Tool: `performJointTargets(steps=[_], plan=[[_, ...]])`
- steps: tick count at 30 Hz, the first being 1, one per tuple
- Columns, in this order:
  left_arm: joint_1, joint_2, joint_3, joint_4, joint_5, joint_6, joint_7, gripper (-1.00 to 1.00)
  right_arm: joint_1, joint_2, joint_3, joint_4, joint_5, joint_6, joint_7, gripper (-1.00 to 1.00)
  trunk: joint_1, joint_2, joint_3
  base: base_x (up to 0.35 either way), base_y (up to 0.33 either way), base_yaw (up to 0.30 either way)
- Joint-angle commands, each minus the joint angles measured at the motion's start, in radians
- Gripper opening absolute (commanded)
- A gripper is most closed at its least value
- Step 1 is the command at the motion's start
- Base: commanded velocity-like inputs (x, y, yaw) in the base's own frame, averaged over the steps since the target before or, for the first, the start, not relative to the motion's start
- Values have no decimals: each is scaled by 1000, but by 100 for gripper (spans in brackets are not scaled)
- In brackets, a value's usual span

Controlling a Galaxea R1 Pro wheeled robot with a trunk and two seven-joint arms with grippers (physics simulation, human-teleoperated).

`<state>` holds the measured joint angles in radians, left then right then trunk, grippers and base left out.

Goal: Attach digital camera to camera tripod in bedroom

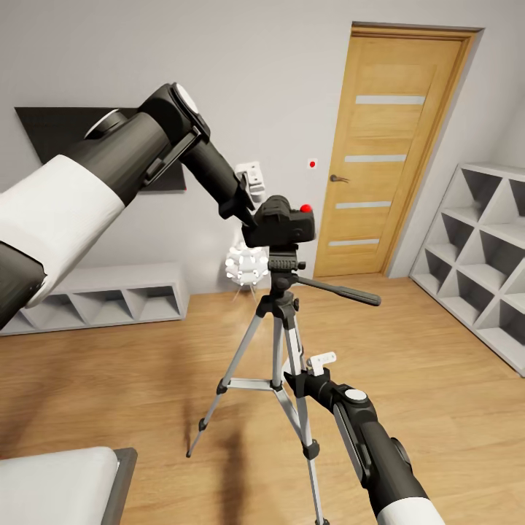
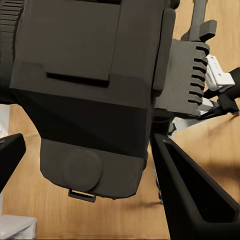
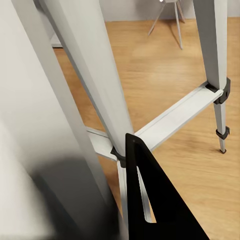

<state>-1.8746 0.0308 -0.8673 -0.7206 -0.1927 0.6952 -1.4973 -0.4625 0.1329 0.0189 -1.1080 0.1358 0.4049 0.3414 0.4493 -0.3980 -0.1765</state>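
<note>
So this is the bedroom: pale grey walls, light wood plank floor [image 1: 146,364], a wooden door [image 1: 390,153] with frosted strips at the back right, white cube shelving [image 1: 485,248] along the right wall and a low white shelf unit [image 1: 102,299] on the left under the wall-mounted black TV [image 1: 51,131]. Corner of something pale with a grey edge, maybe a bed [image 1: 65,485], pokes in at the lower left.

Dead centre is the camera tripod [image 1: 281,357], standing upright on the floor with its silver legs spread, black head on top and the long pan handle [image 1: 339,290] sticking out to the right.

The left arm [image 1: 109,168] comes in big from the upper left and reaches down to the tripod's top. Its left gripper [image 1: 257,211] is open around the digital camera [image 1: 281,222], and in the wrist view the camera body [image 2: 90,90] sits between the two dark fingers [image 2: 192,195]. The camera sits right on top of the tripod head, red button [image 1: 307,208] up; whether it's actually locked on I can't tell.

The right arm [image 1: 372,445] comes up from the bottom and its right gripper [image 1: 302,375] is at the tripod's right front leg, near the leg braces. The wrist view shows one black finger [image 3: 155,200] right against a silver leg [image 3: 95,85], but I honestly can't tell if it's clenched or loose

Behind the tripod there's a small white bumpy thing [image 1: 246,264] by the wall
</note>
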Motion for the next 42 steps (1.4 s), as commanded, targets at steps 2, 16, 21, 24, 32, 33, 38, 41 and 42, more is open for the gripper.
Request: performJointTargets(steps=[2,16,21,24,32,33,38,41,42], plan=[[-1,-1,-1,-2,-19,10,-6,-100,-1,1,-2,-1,15,4,7,-100,1,-2,-2,0,0,0],[-1,-7,3,11,-23,12,-6,-100,-1,1,-2,-1,15,5,6,-100,1,-2,-2,0,0,0],[-1,-8,5,13,-16,13,-6,-100,-1,1,-2,-1,15,5,6,-100,1,-2,-2,0,0,0],[-1,-8,7,14,-13,14,-6,-100,-1,1,-2,-1,15,5,6,-100,1,-2,-2,0,0,0],[-1,-9,14,16,-1,16,-7,-100,-1,1,-2,-1,15,5,7,-100,1,-2,-2,0,0,0],[-1,-9,13,16,0,16,-7,-100,-1,1,-2,-1,15,5,7,-100,1,-2,-2,0,0,0],[-1,-9,13,17,1,17,-8,-100,-1,1,-2,-1,15,5,7,-100,1,-2,-2,0,0,0],[-1,-10,13,18,1,17,-8,-100,-1,1,-2,-1,15,6,7,-100,1,-2,-2,0,0,0],[-1,-10,13,18,1,17,-8,-100,-1,1,-2,-1,15,5,7,-100,1,-2,-2,0,0,0]])
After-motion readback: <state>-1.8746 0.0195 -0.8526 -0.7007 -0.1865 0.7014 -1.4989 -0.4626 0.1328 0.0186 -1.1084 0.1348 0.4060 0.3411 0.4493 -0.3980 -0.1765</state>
